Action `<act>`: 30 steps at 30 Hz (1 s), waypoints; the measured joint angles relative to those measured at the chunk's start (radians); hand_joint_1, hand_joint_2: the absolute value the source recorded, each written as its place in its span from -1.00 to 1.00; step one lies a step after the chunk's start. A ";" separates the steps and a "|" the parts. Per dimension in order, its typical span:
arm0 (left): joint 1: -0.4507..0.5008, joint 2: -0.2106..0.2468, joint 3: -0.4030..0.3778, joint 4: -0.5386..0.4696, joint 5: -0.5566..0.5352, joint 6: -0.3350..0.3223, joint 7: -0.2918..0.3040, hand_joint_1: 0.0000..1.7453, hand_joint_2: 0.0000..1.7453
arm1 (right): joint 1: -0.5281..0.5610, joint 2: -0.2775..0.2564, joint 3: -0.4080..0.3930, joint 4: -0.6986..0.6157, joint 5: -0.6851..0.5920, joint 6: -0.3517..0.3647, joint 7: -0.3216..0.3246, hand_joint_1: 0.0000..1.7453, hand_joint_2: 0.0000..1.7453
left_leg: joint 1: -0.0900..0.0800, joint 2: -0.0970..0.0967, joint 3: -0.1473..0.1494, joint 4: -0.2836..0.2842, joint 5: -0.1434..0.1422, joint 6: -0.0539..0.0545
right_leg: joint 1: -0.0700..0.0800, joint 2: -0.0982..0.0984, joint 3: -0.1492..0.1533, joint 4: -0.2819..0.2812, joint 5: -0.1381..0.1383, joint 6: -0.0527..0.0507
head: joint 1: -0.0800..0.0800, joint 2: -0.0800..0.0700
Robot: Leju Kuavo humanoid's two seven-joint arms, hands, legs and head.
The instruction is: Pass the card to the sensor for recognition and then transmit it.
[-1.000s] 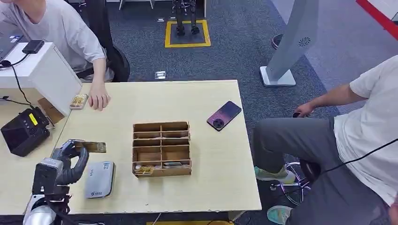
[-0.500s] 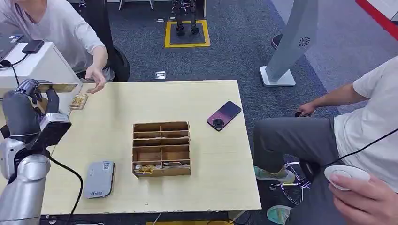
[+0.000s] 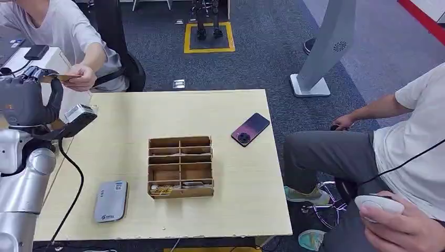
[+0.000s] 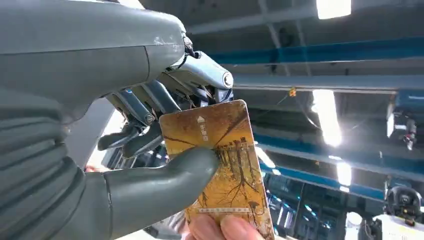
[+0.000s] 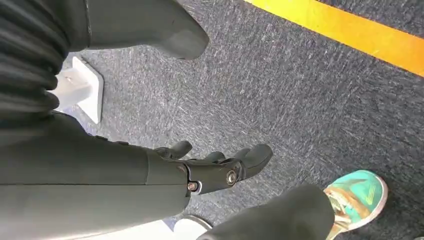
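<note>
The left hand is raised beyond the table's far left corner, pinching the card between its thick thumb and dark fingers; in the left wrist view the card shows a golden-brown face with a tree-like pattern, and the thumb lies across its lower half. A person's hand, reaching from a seat behind that same corner of the table, grips the card's other end, and two fingertips press on its edge. The right hand hangs low over the grey carpet with its fingers loosely apart and nothing in them. On the table, a wooden compartment box stands near the middle, a grey card reader lies toward the near left corner, and a dark phone lies toward the right edge. A second person sits just off the table's right side, holding a white device.
</note>
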 joint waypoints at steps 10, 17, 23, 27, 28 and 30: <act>-0.008 0.007 -0.006 0.058 0.041 0.011 -0.001 -1.00 1.00 | 0.003 0.000 0.006 -0.001 -0.006 -0.001 0.000 -1.00 1.00 | 0.000 0.001 0.000 0.000 0.000 0.000 | 0.000 0.001 0.000 0.000 0.000 0.000 | 0.000 0.000; -0.008 0.007 -0.006 0.059 0.044 0.011 -0.001 -1.00 1.00 | 0.003 0.000 0.006 -0.001 -0.006 -0.002 0.000 -1.00 1.00 | 0.000 0.001 0.000 0.000 0.000 0.000 | 0.000 0.001 0.000 0.000 0.000 0.000 | 0.000 0.000; -0.009 0.003 -0.006 0.087 0.084 -0.010 0.005 -1.00 1.00 | 0.004 0.000 0.006 -0.001 -0.014 -0.008 -0.003 -1.00 1.00 | 0.000 0.001 0.000 0.000 0.000 0.000 | 0.000 0.001 0.000 0.000 0.000 0.000 | 0.000 0.000; 0.008 -0.008 -0.013 0.027 0.226 -0.163 -0.021 -1.00 1.00 | 0.014 0.000 0.006 -0.001 -0.035 -0.008 -0.005 -1.00 1.00 | 0.000 0.001 0.000 0.000 0.000 0.000 | 0.000 0.001 0.000 0.000 0.000 0.000 | 0.000 0.000; 0.016 -0.009 -0.019 0.003 0.242 -0.191 -0.025 -1.00 1.00 | 0.016 0.000 0.006 -0.001 -0.040 -0.009 -0.007 -1.00 1.00 | 0.000 0.001 0.000 0.000 0.000 0.000 | 0.000 0.001 0.000 0.000 0.000 0.000 | 0.000 0.000; 0.043 -0.009 -0.039 -0.068 0.273 -0.260 -0.032 -1.00 1.00 | 0.020 -0.001 0.006 -0.001 -0.052 -0.010 -0.011 -1.00 1.00 | 0.000 0.001 0.000 0.000 0.000 0.000 | 0.000 0.001 -0.001 0.000 0.000 0.000 | 0.000 0.000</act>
